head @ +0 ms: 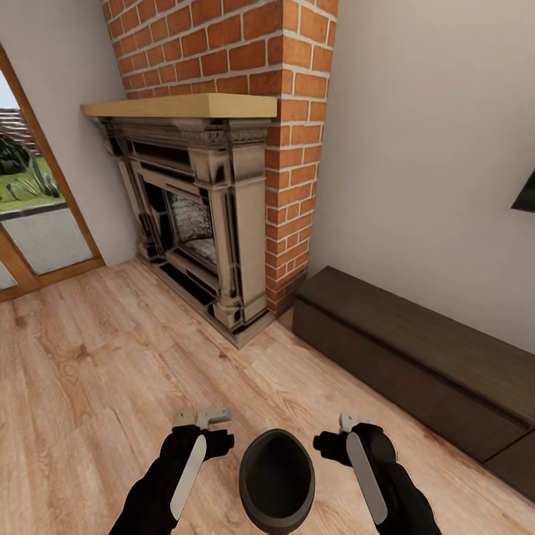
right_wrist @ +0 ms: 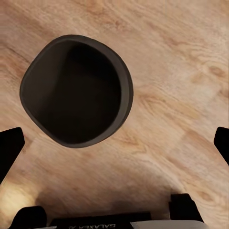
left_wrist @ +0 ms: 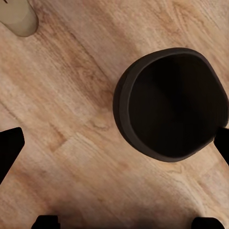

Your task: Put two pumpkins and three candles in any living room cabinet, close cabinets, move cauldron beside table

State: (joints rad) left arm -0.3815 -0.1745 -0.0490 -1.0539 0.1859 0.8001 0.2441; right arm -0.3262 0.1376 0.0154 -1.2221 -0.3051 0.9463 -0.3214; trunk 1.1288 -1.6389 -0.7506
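we see a pale wood-plank floor (head: 111, 371) filling the lower half of the head view, w/ a red brick chimney breast (head: 253, 44) rising at the back over a grey-beige carved stone fireplace (head: 200, 223) topped by a light wood mantel shelf (head: 186, 105). right of it, against the plain wall, runs the long low dark brown wood-grain cabinet (head: 416, 357), fronts flush & shut. between our arms the round dark grey-black cauldron (head: 276, 479) sits upright on the floor, mouth up, dark inside, apart from both grippers. left gripper (head: 202, 418) hangs just left of it, right gripper (head: 346, 423) just right; in both wrist views the black fingertips (left_wrist: 9, 148) stand wide apart at the frame edges, gripping nothing.
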